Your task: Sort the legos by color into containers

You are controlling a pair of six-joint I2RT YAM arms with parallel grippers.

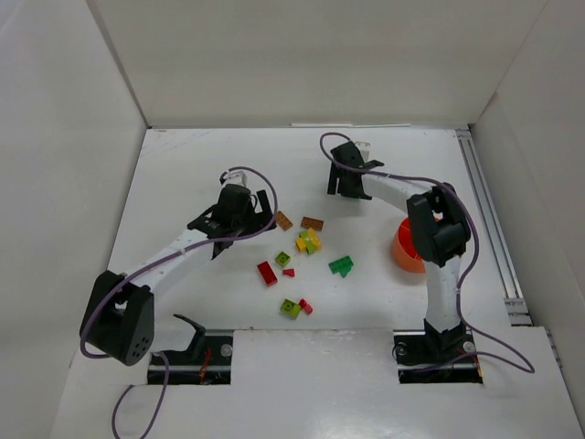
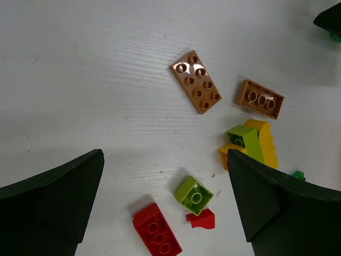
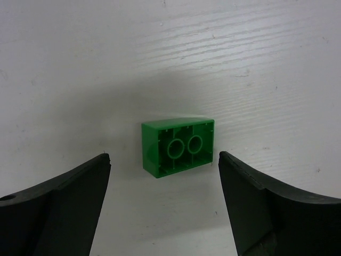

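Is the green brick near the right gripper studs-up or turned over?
Not studs-up: the green brick shows its hollow underside with two round tubes; no studs are visible.

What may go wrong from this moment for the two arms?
The green brick, hollow side showing, lies inside the open right gripper; closing may tip it. Below the open left gripper, the lime brick sits close to a red brick; a grasp may shove neighbours. The right elbow may bump the orange bowl.
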